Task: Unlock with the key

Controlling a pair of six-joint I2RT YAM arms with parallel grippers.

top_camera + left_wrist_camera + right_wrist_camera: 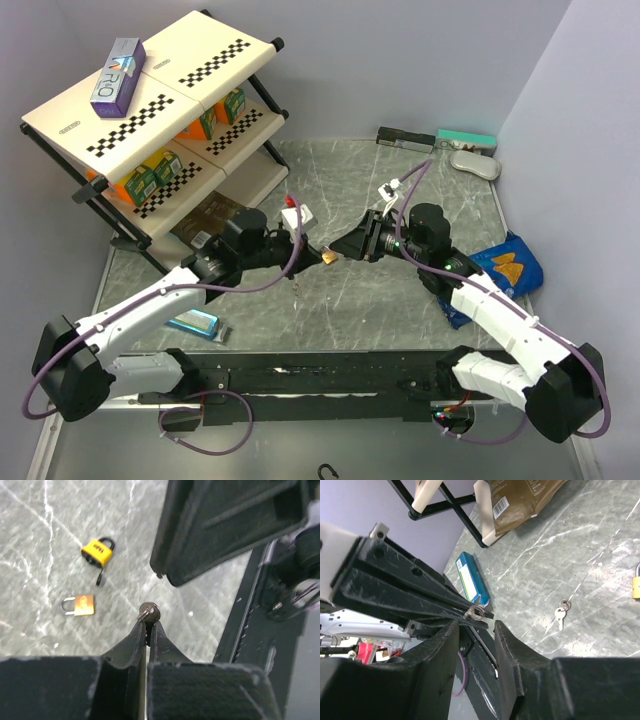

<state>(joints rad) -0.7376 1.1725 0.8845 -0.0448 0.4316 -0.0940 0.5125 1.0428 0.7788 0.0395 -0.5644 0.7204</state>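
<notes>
Well, left hand [148, 628] pinches the key [149, 613] aloft

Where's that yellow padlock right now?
In the left wrist view, the yellow padlock lies on the table at upper left, just above the brass padlock.

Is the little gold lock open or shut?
Shut, it looks like. On the gold lock, both ends of the silver loop go into the body, with no gap showing.
</notes>
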